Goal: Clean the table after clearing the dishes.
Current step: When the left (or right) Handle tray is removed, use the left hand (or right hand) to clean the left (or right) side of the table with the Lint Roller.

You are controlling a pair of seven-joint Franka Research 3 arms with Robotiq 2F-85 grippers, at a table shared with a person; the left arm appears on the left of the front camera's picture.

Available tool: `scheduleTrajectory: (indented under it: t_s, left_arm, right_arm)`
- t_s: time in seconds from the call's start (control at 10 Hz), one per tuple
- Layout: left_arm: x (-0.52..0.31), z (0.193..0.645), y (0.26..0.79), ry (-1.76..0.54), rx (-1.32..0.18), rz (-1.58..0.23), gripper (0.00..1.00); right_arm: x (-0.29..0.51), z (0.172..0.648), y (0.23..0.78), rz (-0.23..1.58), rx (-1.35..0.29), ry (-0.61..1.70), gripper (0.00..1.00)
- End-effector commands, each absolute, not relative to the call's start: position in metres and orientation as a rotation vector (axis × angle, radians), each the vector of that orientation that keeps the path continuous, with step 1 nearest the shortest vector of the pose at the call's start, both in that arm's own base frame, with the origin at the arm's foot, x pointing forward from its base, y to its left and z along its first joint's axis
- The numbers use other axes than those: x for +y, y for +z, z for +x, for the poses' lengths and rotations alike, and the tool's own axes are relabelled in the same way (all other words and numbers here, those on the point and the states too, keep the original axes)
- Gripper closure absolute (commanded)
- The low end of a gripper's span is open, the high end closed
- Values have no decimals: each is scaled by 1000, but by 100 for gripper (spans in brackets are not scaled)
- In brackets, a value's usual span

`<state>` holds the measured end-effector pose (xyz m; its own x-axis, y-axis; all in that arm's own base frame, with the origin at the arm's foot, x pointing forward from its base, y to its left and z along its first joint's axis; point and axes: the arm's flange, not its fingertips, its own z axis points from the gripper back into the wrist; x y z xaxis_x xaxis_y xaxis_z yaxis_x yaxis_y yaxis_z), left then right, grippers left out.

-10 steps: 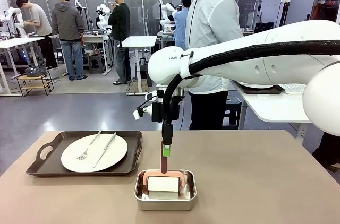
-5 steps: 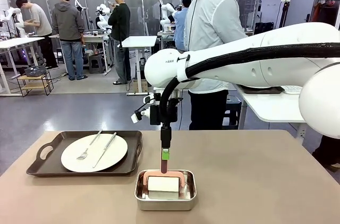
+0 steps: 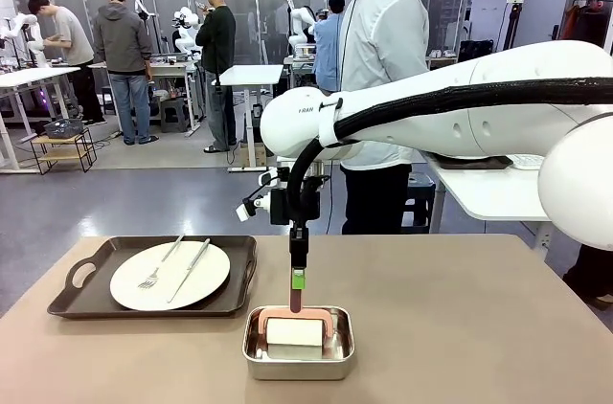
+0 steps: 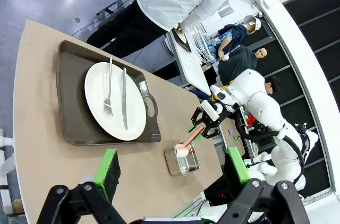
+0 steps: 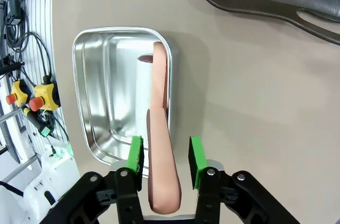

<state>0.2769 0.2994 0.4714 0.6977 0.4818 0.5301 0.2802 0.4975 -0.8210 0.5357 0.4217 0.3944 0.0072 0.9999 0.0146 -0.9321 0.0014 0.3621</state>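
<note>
On the beige table (image 3: 460, 327), at the left, a dark brown tray (image 3: 86, 301) holds a white plate (image 3: 129, 286) with a fork (image 3: 159, 264) and knife (image 3: 190, 270). At the near middle a steel pan (image 3: 299, 359) contains a white cleaning roller (image 3: 295, 332) with an upright pink handle (image 3: 295, 301). My right gripper (image 3: 298, 279) hangs over the pan. In the right wrist view its green pads (image 5: 136, 155) straddle the handle (image 5: 159, 96) with small gaps, closing (image 5: 166, 156). My left gripper (image 4: 171, 173) is open and empty, high above the table, looking down on the tray (image 4: 74, 123) and pan (image 4: 183, 163).
A person in a white jacket (image 3: 383, 59) stands at the table's far side, right of centre. A white side table (image 3: 498, 193) sits beyond the right edge. The right half of the beige top is bare.
My right arm has shifted a little to the left and its gripper has sunk slightly along the pink handle. The tray, plate and pan have not moved.
</note>
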Motion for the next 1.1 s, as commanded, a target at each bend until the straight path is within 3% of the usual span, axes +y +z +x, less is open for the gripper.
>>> scheduleTrajectory:
  t_s: [0.0,0.1,0.2,0.3,0.4,0.7,1.0]
  left_arm:
    - [301,275,474,138,-836,-1076,0]
    - [301,275,474,138,-836,-1076,0]
    - [301,275,474,138,-836,-1076,0]
    - [301,275,474,138,-836,-1076,0]
    - [301,275,474,138,-836,-1076,0]
    - [301,275,474,138,-836,-1076,0]
    - [301,275,474,138,-836,-1076,0]
  right_arm:
    - [426,530,400,290,279,1525,87]
    - [424,532,402,276,271,1496,76]
    - [423,531,404,278,266,1501,100]
    - [423,530,406,276,259,1504,95]
    - [422,529,408,268,254,1503,100]
    - [416,521,425,250,210,1473,98]
    - [378,513,478,295,32,1219,95]
